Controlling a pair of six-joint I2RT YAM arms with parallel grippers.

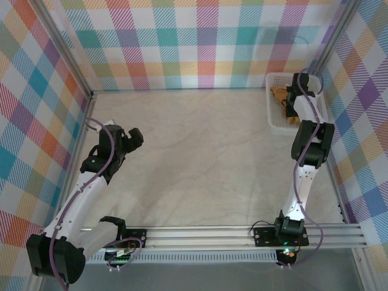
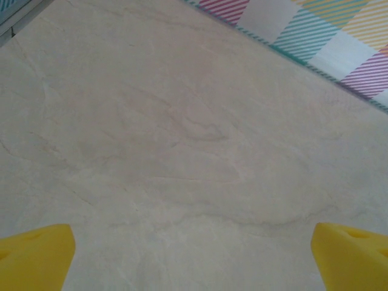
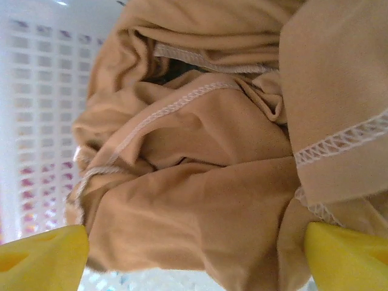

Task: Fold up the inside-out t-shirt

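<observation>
The inside-out t-shirt [image 1: 279, 94] lies bunched in a white mesh basket [image 1: 274, 79] at the far right of the table. Up close the tan t-shirt [image 3: 200, 182] shows crumpled folds and white overlock seams. My right gripper [image 1: 291, 103] reaches down into the basket. The right gripper [image 3: 197, 257] stands open, its yellow fingertips [image 3: 42, 257] wide apart on either side of a bulge of cloth. My left gripper [image 1: 134, 138] hovers over the bare table at the left. The left gripper [image 2: 194, 260] is open with nothing between its yellow fingertips [image 2: 36, 257].
The basket's mesh wall [image 3: 36, 121] is close on the left of the cloth. Plaid walls [image 1: 200, 42] enclose the marble-look table [image 1: 200, 157] at the back and sides. An aluminium rail [image 1: 206, 233] runs along the near edge.
</observation>
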